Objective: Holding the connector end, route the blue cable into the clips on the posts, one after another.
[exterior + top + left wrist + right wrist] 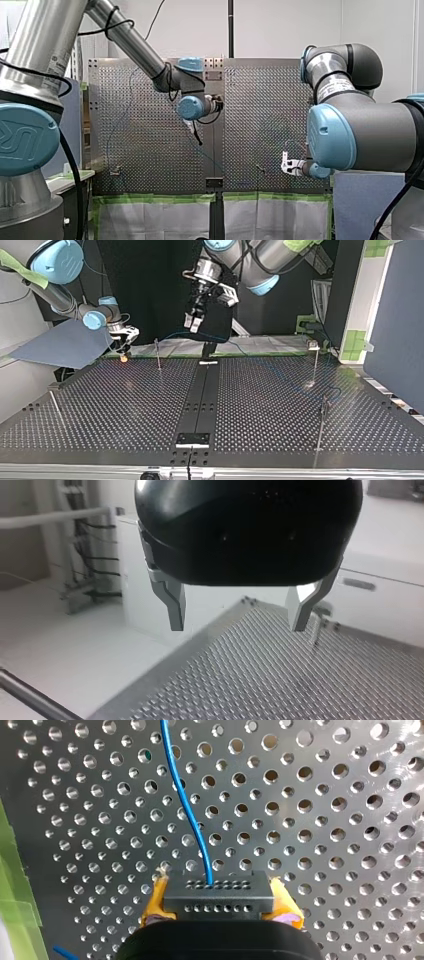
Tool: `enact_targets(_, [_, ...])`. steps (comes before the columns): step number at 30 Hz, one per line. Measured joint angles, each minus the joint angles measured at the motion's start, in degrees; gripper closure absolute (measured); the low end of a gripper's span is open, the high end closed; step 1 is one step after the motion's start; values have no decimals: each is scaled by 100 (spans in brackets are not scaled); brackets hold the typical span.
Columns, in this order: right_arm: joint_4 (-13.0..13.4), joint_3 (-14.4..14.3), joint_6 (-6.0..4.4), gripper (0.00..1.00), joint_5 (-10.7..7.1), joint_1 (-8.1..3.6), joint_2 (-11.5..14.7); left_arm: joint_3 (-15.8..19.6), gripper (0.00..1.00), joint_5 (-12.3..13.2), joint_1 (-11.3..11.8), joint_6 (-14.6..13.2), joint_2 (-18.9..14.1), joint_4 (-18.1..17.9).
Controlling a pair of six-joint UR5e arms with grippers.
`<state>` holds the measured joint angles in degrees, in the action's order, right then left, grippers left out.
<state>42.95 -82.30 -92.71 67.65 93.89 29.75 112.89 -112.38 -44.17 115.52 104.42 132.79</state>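
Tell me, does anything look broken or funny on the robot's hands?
The yellow pads on my right gripper look frayed and ragged at their tips, where they clamp the black hole-dotted connector block. Nothing else stands out.

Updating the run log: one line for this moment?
right gripper: shut on connector | blue cable: leads out of connector | left gripper: open, empty

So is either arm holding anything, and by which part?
My right arm's jaws grip the blue cable by its black connector, between the yellow pads. My left arm's jaws are open, empty.
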Motion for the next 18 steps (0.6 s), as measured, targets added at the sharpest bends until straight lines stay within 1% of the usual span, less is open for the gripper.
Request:
enact_targets(2, [-37, 14, 44, 100, 9, -6, 4, 134, 0, 56, 15, 45, -133, -84])
enact_targets(5, [-162, 32, 146, 100, 40, -16, 21, 308, 0, 64, 26, 68, -306, -133])
enact_targets(9, [-388, 40, 344, 100, 85, -26, 132, 538, 0, 64, 48, 103, -538, -233])
enact_targets(14, [-663, 24, 506, 100, 59, -45, 280, 818, 0, 126, 112, 245, -815, -471])
enact_targets(15, [-711, 9, 544, 100, 44, -47, 320, 862, 0, 130, 125, 251, -849, -516])
enact_targets(18, [-768, -45, 598, 100, 17, -53, 426, 1020, 0, 129, 169, 242, -838, -670])
